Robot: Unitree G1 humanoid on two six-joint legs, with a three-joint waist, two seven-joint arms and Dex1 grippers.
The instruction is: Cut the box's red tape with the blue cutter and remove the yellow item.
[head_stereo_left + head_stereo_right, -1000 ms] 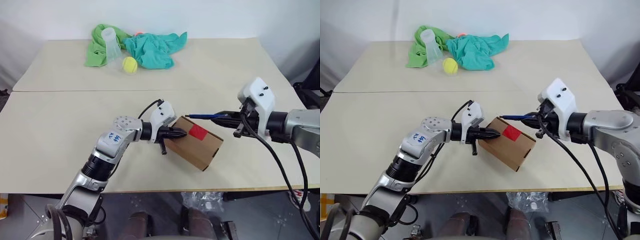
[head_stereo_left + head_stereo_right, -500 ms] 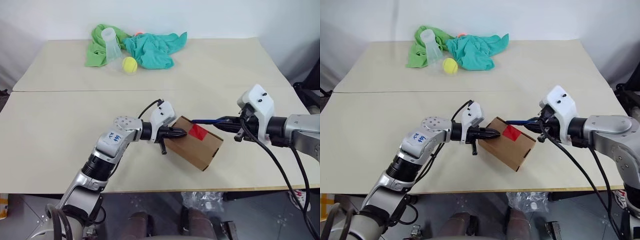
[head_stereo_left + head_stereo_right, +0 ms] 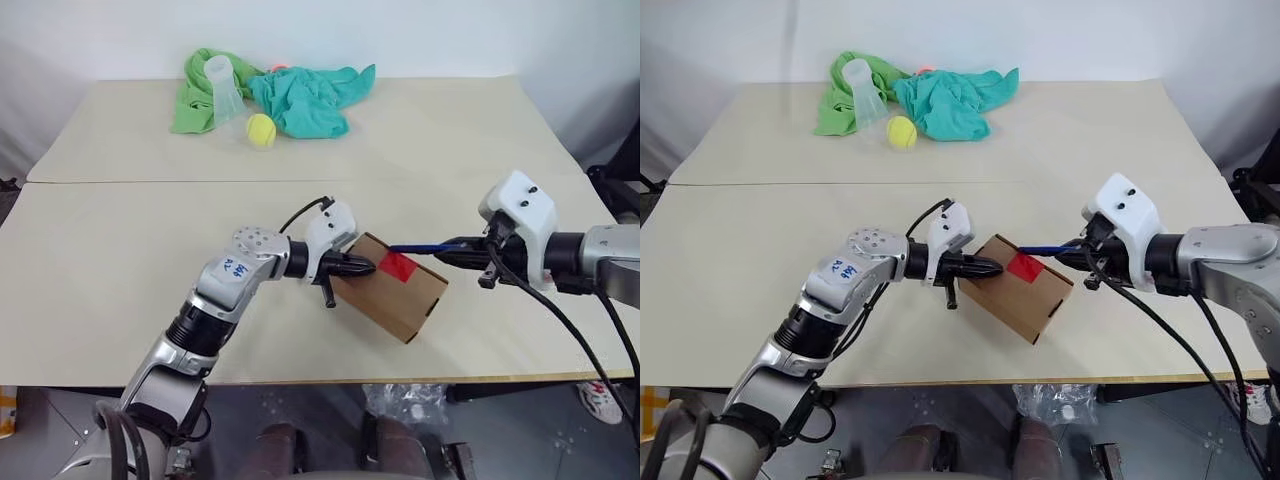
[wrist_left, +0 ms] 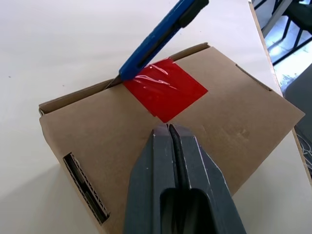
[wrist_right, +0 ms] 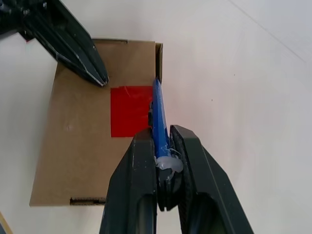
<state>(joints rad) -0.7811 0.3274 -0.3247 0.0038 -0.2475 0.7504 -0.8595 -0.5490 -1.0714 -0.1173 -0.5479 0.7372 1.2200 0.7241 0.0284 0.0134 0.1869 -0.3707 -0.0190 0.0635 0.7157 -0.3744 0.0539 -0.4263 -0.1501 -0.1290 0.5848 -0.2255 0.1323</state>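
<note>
Cutter tip touches the red tape [image 4: 165,90] at the box [image 3: 390,290] edge. Right gripper [image 3: 462,250] squeezes the blue cutter [image 3: 420,247], pointing toward nine o'clock. Left gripper [image 3: 365,267], fingers together, presses the box top.

**Where my four cameras look**

My two head eyes look forward and down over the pale beige table [image 3: 120,250], from the near edge to the far wall, side by side and sharing almost the whole scene. My left wrist camera sits close above the small brown cardboard box [image 4: 234,122], looking along my left gripper [image 4: 168,127] at the red square tape patch [image 4: 165,90]. My right wrist camera looks along my right gripper [image 5: 163,136] onto that same box top. Both wrist views share the patch and the slim blue cutter [image 5: 158,112].
</note>
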